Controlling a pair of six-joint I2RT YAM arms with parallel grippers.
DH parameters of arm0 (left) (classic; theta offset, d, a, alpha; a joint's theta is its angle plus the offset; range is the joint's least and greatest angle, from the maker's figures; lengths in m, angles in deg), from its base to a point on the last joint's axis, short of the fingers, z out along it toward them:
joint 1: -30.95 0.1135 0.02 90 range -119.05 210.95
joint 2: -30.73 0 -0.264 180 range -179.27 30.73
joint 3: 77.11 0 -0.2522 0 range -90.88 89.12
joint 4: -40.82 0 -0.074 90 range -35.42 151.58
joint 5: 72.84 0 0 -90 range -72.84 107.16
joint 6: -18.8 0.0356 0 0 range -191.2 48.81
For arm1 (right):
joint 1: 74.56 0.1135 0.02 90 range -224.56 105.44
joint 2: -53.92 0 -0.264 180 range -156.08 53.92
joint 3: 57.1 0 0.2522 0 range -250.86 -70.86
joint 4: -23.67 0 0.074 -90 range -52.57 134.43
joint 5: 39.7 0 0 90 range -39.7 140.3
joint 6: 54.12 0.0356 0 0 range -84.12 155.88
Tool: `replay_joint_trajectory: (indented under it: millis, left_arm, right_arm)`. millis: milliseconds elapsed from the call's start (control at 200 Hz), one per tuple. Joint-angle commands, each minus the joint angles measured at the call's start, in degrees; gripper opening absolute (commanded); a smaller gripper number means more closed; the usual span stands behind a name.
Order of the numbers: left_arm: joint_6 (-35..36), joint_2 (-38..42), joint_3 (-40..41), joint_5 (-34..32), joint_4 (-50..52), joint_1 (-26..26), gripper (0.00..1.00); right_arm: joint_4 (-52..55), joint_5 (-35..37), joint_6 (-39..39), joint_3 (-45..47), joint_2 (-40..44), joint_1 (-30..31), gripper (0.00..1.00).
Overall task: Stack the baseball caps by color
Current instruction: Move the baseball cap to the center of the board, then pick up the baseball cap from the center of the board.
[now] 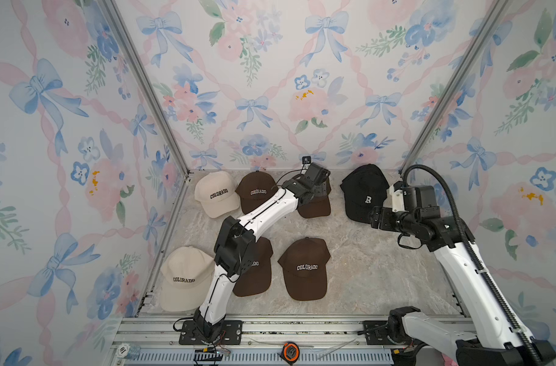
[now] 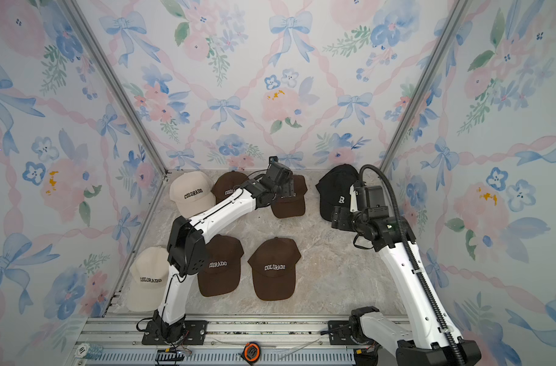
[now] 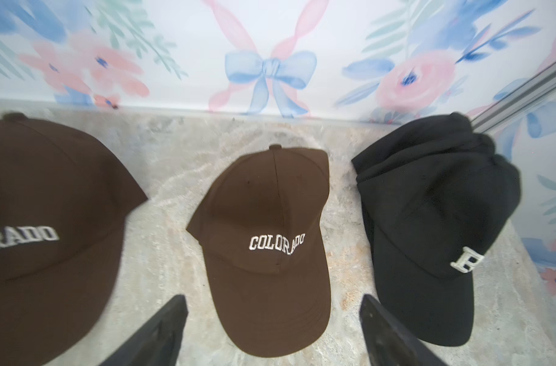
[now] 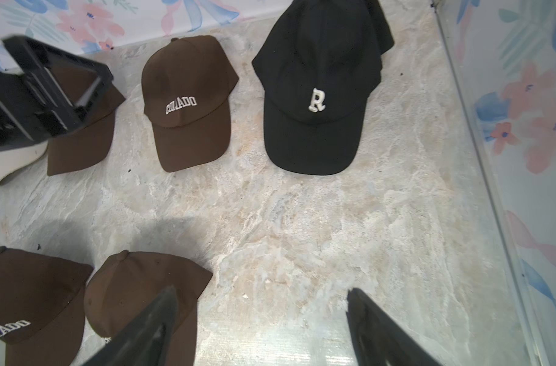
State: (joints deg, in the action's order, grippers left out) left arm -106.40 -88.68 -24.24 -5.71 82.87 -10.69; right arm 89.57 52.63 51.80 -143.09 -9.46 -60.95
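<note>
Arms (image 1: 264, 207) stretch forward: left gripper (image 3: 273, 298) above brown cap (image 3: 264, 215), right gripper (image 4: 262, 290), both spread empty.

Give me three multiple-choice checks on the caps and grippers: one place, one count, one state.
1. Where on the table does the black R cap sit? A. back right B. front left C. front centre
2. How many brown COLORADO caps show in a top view? A. two B. four C. six
3. The left gripper is: A. shut on a brim B. open, empty C. out of view

1 A: in both top views it lies far back, right of every brown cap.
2 B: two at the back, two in front.
3 B: its fingers stand apart, either side of a brown brim.
</note>
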Motion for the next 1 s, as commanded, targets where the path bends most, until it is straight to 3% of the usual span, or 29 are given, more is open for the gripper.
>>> replay_joint_trajectory:
  millis: [0,225,565,750,910,995]
  left_arm:
    - [2.59,7.25,6.74,-3.38,0.72,0.28,0.94]
    - [4.42,25.52,27.09,-3.42,-0.74,2.39,0.98]
    - [6.78,53.06,52.84,4.98,-0.63,6.86,0.98]
    - [7.53,62.5,61.25,11.62,-0.41,7.37,0.98]
    - [7.46,66.55,65.21,12.23,-0.37,7.85,0.98]
    - [7.39,67.84,66.05,12.42,-0.36,7.93,0.98]
  right_arm:
    - [-1.79,1.87,4.01,1.43,-1.86,5.07,0.85]
    - [-4.78,5.84,11.32,3.02,-6.49,17.18,0.84]
    - [-8.4,12.39,24.3,5.81,-13.68,34.86,0.79]
    - [-9.73,16.05,30.22,6.57,-17.72,42.5,0.75]
    - [-9.74,17.27,33.32,6.48,-21.09,46.15,0.74]
    - [-10.36,17.27,33.99,6.88,-22.93,46.97,0.66]
